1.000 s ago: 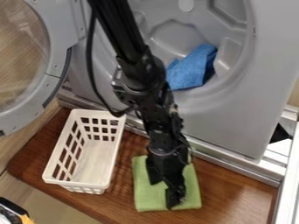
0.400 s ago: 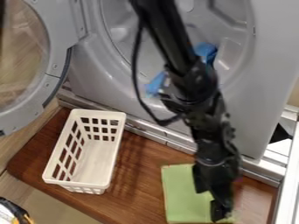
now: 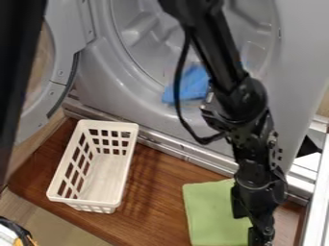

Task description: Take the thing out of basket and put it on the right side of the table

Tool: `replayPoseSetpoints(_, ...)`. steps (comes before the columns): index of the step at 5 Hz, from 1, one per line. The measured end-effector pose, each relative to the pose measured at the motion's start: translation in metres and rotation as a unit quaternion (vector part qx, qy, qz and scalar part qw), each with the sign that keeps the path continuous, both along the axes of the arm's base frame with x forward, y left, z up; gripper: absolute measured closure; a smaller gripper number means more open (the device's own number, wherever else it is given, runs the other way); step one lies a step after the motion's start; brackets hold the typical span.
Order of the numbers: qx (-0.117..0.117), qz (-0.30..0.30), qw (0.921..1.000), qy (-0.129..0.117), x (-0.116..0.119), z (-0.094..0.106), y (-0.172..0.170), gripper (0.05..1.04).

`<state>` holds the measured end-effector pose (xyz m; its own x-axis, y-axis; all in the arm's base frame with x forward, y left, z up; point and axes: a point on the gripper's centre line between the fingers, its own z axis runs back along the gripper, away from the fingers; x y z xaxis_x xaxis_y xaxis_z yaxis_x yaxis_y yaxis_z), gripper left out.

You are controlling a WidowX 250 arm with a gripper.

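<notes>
Green cloth (image 3: 212, 211): lies flat on the brown wooden table (image 3: 154, 192), toward the right of the view, out of the white basket (image 3: 120, 190) and well apart from it. At its right side, the black gripper (image 3: 249, 230), pointing down, jaws released and standing apart, with green showing between. To the left, the basket, upright, with slotted sides.

Has warm brown grain and a rounded front left corner, this table. Along its back edge, a metal rail (image 3: 183, 156); behind that, a grey washing machine (image 3: 109, 96) with its round door (image 3: 61, 72) swung open on the left and a blue cloth (image 3: 191, 86) in the mouth of the drum. Beside the table at left, pale wooden floor (image 3: 38, 218).

Runs past the bottom edge: the green cloth, its right part covered by the arm. Hard to make out: a dark upright shape (image 3: 19, 62) at upper left and a black and yellow item (image 3: 20, 234) in the lower left corner.
</notes>
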<state>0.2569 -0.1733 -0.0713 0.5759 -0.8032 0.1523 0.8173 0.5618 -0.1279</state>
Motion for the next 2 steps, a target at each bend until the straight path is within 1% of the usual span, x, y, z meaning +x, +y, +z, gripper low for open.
replayPoseSetpoints(2,-0.003,-0.014,0.9999,0.005,-0.0005,-0.0016,-0.0091,0.083)
